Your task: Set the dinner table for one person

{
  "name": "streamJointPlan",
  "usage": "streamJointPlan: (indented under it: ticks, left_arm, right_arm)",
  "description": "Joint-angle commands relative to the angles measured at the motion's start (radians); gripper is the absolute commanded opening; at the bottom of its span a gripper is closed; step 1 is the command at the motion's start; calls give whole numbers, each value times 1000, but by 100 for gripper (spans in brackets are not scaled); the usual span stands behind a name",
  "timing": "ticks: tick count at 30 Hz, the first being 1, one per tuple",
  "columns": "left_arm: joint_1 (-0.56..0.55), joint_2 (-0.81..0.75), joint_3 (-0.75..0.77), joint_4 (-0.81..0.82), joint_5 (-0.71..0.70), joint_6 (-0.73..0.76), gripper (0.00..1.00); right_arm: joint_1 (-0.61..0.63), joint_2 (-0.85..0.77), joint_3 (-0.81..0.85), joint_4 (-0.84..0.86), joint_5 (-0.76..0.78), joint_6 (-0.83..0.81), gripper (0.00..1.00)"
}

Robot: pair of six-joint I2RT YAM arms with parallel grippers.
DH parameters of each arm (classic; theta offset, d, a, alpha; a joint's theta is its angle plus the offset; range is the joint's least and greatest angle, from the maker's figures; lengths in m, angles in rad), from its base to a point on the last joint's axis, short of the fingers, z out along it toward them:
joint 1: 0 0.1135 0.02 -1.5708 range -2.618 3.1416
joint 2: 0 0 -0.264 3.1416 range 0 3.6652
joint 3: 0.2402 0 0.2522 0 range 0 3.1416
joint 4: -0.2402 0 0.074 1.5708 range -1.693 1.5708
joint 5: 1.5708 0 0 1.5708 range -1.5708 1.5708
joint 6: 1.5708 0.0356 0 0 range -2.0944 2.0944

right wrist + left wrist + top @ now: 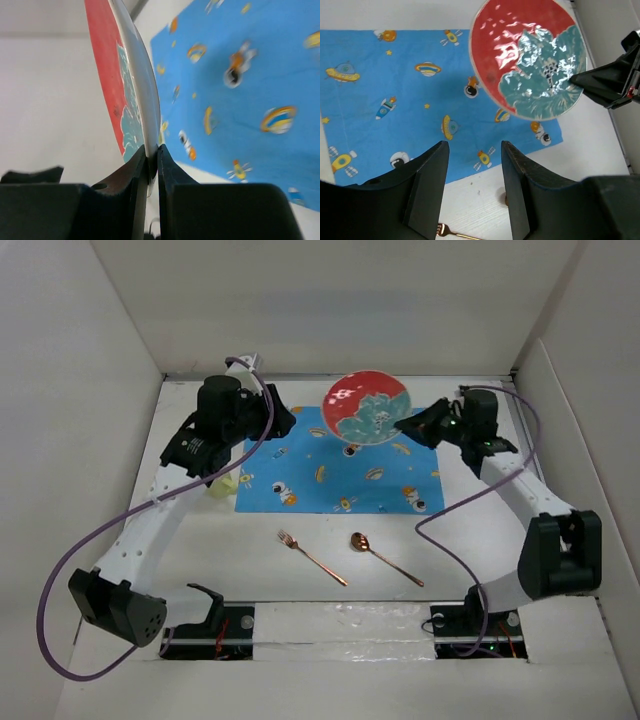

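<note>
Near the far edge of the table (pixel 260 570), the right gripper (pixel 152 151) pinches a tilted plate's (pixel 367 407) rim; the left gripper (pixel 475 147) hangs part open and empty over the mat (pixel 330 480).

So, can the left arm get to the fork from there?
Probably yes. The left gripper hangs open and empty over the mat; the fork lies uncovered off its near edge, and the right gripper holds the plate well clear.
</note>
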Motion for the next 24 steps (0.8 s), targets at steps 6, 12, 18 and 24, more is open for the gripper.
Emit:
streamJointPlan:
  ticks: [6, 12, 18, 24]
  left_arm:
    - [2, -89, 40, -91, -179, 35, 42]
    - [2, -144, 8, -98, -238, 36, 42]
    - [2, -143, 5, -130, -270, 32, 42]
    - [2, -143, 20, -133, -270, 39, 42]
  right_arm:
    - [185, 277, 240, 231, -84, 42, 0]
    - [217, 375, 248, 280, -68, 76, 0]
    - [228, 403, 203, 249, -53, 62, 0]
    - [248, 400, 136, 249, -36, 51, 0]
